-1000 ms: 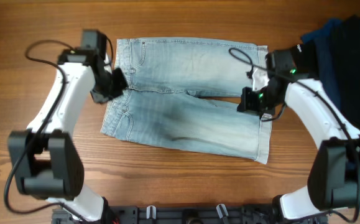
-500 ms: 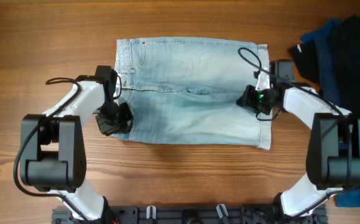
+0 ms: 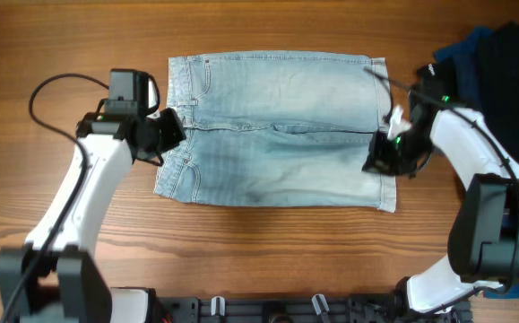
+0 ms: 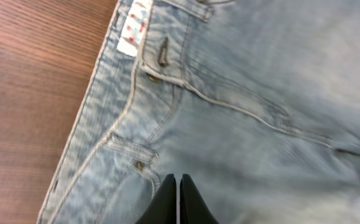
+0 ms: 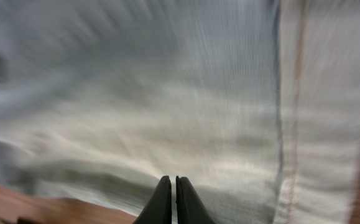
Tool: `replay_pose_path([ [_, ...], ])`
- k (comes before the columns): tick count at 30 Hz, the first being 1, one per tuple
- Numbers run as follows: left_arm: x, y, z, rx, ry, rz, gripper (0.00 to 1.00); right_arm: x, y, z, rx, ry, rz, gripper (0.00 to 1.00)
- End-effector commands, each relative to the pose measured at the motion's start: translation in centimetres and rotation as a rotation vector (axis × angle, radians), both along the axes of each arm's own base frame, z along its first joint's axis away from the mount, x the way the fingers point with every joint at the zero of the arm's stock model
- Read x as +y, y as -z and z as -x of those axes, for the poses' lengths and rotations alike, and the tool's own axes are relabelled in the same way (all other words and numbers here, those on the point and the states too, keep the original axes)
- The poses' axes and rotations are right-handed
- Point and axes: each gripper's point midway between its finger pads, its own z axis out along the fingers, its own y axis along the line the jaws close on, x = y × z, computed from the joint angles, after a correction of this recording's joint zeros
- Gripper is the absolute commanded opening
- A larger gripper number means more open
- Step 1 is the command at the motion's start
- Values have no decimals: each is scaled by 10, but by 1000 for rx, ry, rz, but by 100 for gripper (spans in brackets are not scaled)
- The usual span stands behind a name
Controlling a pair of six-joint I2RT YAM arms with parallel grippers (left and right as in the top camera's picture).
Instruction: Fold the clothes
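Observation:
The light blue denim shorts (image 3: 277,126) lie flat on the wooden table, waistband to the left and cuffs to the right, legs side by side. My left gripper (image 3: 171,133) is shut and empty at the waistband, near the fly. The left wrist view shows its tips (image 4: 178,180) over the denim (image 4: 248,93) beside a pocket rivet. My right gripper (image 3: 374,164) is shut and empty over the lower leg near the cuff. The right wrist view is blurred and shows its tips (image 5: 173,180) above the fabric (image 5: 186,93).
A pile of black and navy garments (image 3: 501,72) lies at the right edge of the table, close to my right arm. Bare wooden tabletop (image 3: 259,251) surrounds the shorts. Cables trail from both arms.
My left gripper moved from the shorts' lower left corner up to the middle of the waistband. My right gripper moved down towards the lower cuff. The shorts lie flatter and squarer.

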Motion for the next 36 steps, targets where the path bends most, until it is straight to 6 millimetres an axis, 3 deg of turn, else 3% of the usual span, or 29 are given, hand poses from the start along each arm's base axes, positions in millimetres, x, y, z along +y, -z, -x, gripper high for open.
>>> replay_pose_path([
  [1, 3, 45, -2, 95, 3, -30, 4, 11, 22, 32, 74, 24, -42, 4],
  [5, 6, 94, 2, 214, 1, -50, 4, 13, 56, 81, 190, 89, -39, 4],
  [9, 7, 104, 6, 245, 0, -59, 4, 13, 45, 116, 314, 95, -47, 4],
  [12, 7, 104, 6, 245, 0, -59, 4, 10, 25, 99, 199, 92, -32, 4],
  [15, 7, 103, 6, 245, 0, -58, 4, 13, -12, 79, 68, 58, -61, 4],
  [19, 6, 88, 1, 199, -1, -53, 4, 13, -65, 29, -239, 4, -67, 4],
  [22, 4, 62, -3, 130, 11, -38, 4, 10, -70, -7, -389, 10, -54, 4],
  [25, 3, 43, 2, 101, 24, -37, 4, 9, -67, -21, -427, 9, -53, 4],
  [27, 5, 26, 18, 117, 20, -37, 4, 9, -67, -13, -388, 24, -56, 4],
  [32, 14, -29, 64, 85, -90, -31, 4, -4, -68, 46, -185, 76, 42, 4],
  [33, 15, -38, 73, 65, -90, -29, 4, -2, -71, 64, -125, 95, 40, 9],
  [36, 16, -39, 93, 80, -90, -33, 4, 0, -74, 97, 57, 254, 50, 20],
])
